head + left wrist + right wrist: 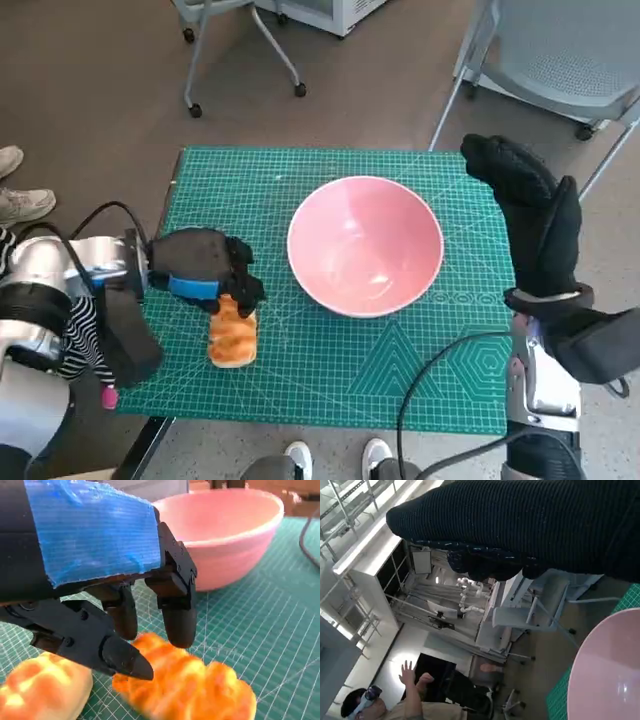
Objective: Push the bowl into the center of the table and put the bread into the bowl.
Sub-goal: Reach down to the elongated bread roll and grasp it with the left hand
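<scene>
While left hand (205, 265) touches bread (233, 335), bowl (365, 245) sits beside.

Honestly there's nothing you can read here. The green cutting mat (330, 370) has grid lines, printed shapes and a row of tiny marks near the pink bowl (365, 243), but those are way too small to make out.

A small table covered by a green gridded cutting mat (330, 350) fills the middle of the head view, bearing a pink bowl (365, 243) just right of center and two pieces of golden bread (233, 335) side by side toward the lower left of the frame.
</scene>
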Available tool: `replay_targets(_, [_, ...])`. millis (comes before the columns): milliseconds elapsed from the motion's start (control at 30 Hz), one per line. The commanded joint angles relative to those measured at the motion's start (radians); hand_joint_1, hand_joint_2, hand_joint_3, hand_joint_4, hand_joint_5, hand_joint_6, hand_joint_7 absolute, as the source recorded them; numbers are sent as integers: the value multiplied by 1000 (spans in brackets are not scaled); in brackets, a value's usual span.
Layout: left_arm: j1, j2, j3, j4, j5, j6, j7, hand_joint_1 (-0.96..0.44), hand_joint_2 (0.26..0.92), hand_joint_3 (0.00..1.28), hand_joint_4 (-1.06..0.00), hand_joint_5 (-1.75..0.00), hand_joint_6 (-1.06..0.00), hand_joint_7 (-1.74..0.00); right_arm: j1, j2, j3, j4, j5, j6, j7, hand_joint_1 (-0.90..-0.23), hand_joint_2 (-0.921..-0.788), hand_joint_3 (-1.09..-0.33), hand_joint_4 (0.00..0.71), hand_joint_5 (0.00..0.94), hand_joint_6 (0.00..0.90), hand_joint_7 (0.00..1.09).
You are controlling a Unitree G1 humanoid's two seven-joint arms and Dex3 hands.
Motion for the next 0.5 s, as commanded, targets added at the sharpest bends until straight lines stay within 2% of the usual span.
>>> replay_targets(33, [11,31,67,-1,-130,-18,-112,0,916,6,-766,-936,-722,-1203,15,6,3,18,1,2,-6,-724,-921,-742,208,1,88,572])
replay_targets(233, [37,49,140,-42,-283,5,-245,0,919,9,-758,-954,-707,-1208,13,6,2,25,1,-3,-5,-725,-921,-742,208,1,88,571])
replay_targets(500, [95,64,229,-116,-396,65,-358,0,920,11,-759,-961,-695,-1212,13,7,3,36,5,-14,-1,-721,-921,-744,207,0,86,571])
